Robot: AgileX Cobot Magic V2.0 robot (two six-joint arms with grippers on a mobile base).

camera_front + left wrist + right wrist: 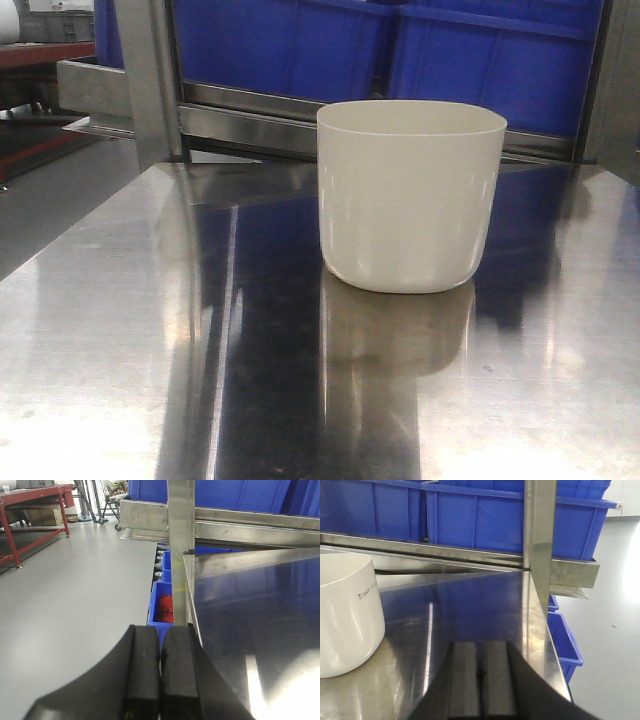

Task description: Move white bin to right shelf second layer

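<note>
**Q:** How are the two tools posed?

**A:** The left tool (160, 640) lies level at the left edge of the counter (150, 350), pads pressed together, gripping nothing. The right tool (481, 652) lies level over the counter's right part, also pressed together and empty, apart from the bin.

**Q:** And the bin?

**A:** The bin (410, 195) stands upright on the counter, mouth up. It is cream-white and glossy, with a rounded-square rim, tapering walls and small grey lettering near the rim. Blue crates (480, 50) sit on the shelf (250, 125) behind it.
</note>
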